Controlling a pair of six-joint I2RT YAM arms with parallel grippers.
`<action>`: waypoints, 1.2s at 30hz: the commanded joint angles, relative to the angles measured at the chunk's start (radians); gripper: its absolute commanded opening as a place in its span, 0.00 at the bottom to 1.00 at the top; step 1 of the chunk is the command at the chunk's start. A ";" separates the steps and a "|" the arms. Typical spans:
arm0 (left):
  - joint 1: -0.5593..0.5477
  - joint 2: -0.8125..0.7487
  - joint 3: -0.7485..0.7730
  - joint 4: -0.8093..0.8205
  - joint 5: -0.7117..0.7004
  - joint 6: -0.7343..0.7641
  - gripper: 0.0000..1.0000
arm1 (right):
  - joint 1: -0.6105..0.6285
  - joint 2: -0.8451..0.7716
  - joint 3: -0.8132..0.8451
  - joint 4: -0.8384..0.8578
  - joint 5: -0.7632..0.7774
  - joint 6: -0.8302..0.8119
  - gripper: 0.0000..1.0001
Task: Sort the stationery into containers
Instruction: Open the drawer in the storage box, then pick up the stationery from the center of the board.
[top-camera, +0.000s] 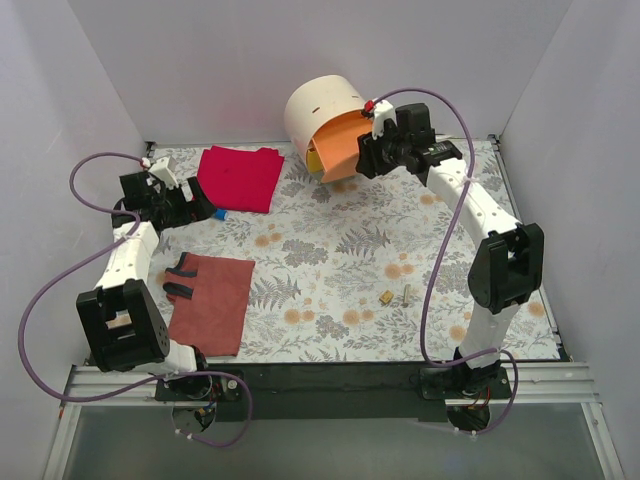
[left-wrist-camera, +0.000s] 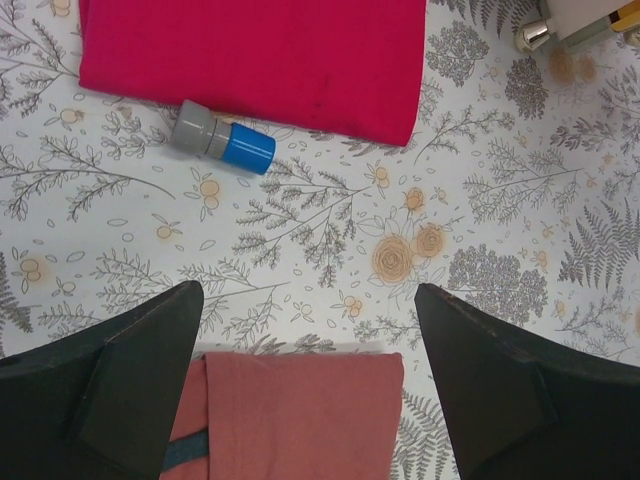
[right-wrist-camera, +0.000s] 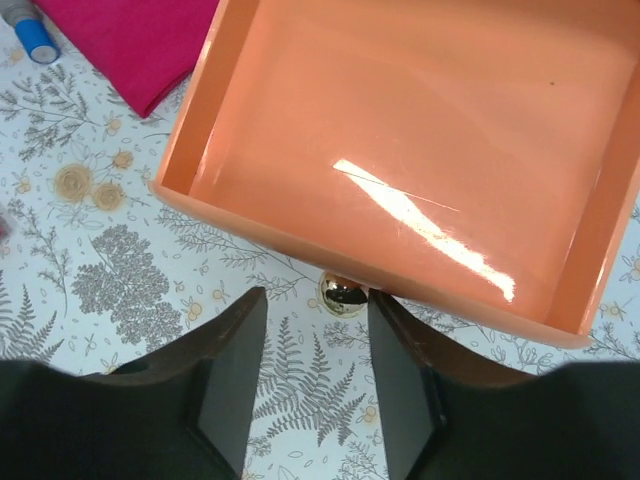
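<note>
Blocking much of the cabinet (top-camera: 318, 105), the orange drawer (top-camera: 345, 145) stood pulled out and empty. Only a sliver of the yellow drawer (top-camera: 314, 160) showed beneath it in the top view. The left wrist view caught just a cut-off corner of the cabinet (left-wrist-camera: 590, 28).

The right end effector (right-wrist-camera: 317, 300) sat partly open with its fingers either side of the orange drawer's knob (right-wrist-camera: 342, 293); whether they touched it could not be told. The left end effector (left-wrist-camera: 308, 295) was spread wide, holding nothing, above the tabletop (left-wrist-camera: 300, 230) between 2 cloths: 1 red cloth (left-wrist-camera: 250, 50) and 1 rust cloth (left-wrist-camera: 300, 410).

1 gray-and-blue cylinder (left-wrist-camera: 222, 140) lay just beside the red cloth's edge. 2 tan blocks (top-camera: 385, 297) lay near each other, well apart from the cabinet. Dark bands showed on the rust cloth.
</note>
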 joint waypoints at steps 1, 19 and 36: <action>-0.022 0.026 0.083 0.006 0.007 0.024 0.88 | 0.005 -0.046 0.009 0.000 -0.063 -0.031 0.57; -0.142 0.327 0.269 -0.053 -0.241 0.275 0.89 | -0.012 -0.425 -0.442 -0.096 -0.105 -0.330 0.66; -0.152 0.477 0.495 -0.317 0.099 1.315 0.72 | -0.017 -0.588 -0.642 -0.138 -0.124 -0.442 0.66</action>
